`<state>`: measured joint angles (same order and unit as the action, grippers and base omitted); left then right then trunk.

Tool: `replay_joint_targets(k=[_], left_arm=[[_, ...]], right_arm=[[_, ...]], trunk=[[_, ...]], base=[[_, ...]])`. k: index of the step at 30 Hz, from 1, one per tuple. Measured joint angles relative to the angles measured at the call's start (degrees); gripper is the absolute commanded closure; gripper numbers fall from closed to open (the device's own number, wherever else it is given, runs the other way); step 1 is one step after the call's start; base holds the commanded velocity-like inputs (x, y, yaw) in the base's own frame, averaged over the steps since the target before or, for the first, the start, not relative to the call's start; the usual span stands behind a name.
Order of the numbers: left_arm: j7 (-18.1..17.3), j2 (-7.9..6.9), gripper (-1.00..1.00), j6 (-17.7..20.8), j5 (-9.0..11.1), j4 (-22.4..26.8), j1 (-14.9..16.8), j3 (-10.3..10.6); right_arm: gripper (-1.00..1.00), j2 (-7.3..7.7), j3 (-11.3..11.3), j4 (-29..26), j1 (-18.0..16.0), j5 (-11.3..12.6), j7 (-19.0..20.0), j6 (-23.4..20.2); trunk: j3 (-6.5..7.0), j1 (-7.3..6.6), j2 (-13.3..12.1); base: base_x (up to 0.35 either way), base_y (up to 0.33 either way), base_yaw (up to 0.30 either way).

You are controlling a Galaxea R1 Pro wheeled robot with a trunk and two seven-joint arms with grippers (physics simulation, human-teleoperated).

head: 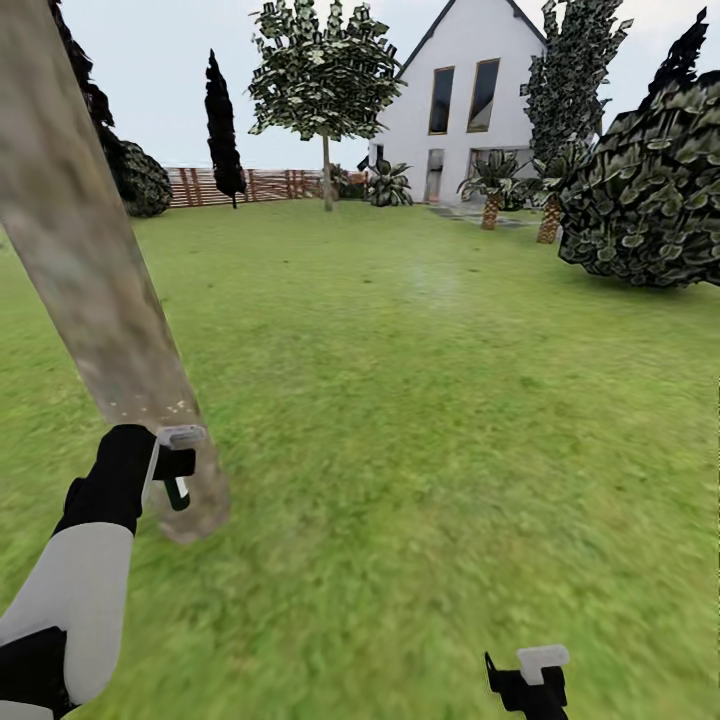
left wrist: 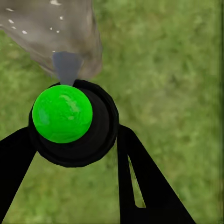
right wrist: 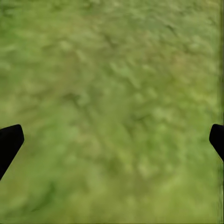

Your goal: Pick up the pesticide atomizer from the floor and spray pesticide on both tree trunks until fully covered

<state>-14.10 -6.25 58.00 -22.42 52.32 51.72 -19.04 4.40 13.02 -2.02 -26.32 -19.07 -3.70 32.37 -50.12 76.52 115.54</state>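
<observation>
The near tree trunk (head: 90, 270), beige-grey and blotchy, slants across the left of the head view down into the grass. My left gripper (head: 172, 470) is right beside its base, shut on the pesticide atomizer (head: 179, 491). In the left wrist view the atomizer (left wrist: 63, 114) shows a bright green round top in a black collar between my black fingers (left wrist: 140, 182). Its grey nozzle (left wrist: 66, 67) points at the trunk (left wrist: 56, 28), which carries small white specks. The second tree (head: 326, 170) stands far across the lawn. My right gripper (head: 530, 685) hangs open over grass, fingertips (right wrist: 9, 142) wide apart.
Green lawn (head: 420, 400) stretches ahead. A big dark bush (head: 650, 190) stands at the right, with short palms (head: 492, 195) and a white house (head: 470, 100) behind. A wooden fence (head: 270, 185) and a dark conifer (head: 224, 130) close the far side.
</observation>
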Motion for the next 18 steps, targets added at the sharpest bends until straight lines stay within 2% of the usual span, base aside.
replay_joint_targets(k=[10, 14, 15, 18], left_arm=[[0.02, -0.13, 1.00, -0.01, -0.02, -0.07, 0.00, -0.01], [0.14, -0.34, 1.00, -0.06, -0.09, -0.05, -0.23, -0.27], [0.24, -0.58, 1.00, -0.08, -0.20, -0.01, -0.38, -0.44], [0.31, -3.47, 1.00, -0.13, -0.31, -0.03, -0.87, -0.61]], right_arm=[[-1.00, -0.06, 0.00, -0.03, 0.00, -0.01, 0.09, 0.00], [-1.00, -0.09, 0.00, -0.06, -0.01, 0.00, 0.09, -0.01], [-1.00, -0.09, 0.00, -0.07, -0.01, 0.00, 0.09, -0.01], [-1.00, -0.09, 0.00, -0.06, -0.01, 0.00, 0.09, -0.01]], trunk=[[0.00, 0.00, 0.00], [0.00, 0.00, 0.00], [0.00, 0.00, 0.00], [0.00, 0.00, 0.00]], base=[[0.086, -0.267, 0.000], [0.088, -0.267, 0.170], [0.094, -0.267, 0.264], [0.095, -0.268, 0.273]])
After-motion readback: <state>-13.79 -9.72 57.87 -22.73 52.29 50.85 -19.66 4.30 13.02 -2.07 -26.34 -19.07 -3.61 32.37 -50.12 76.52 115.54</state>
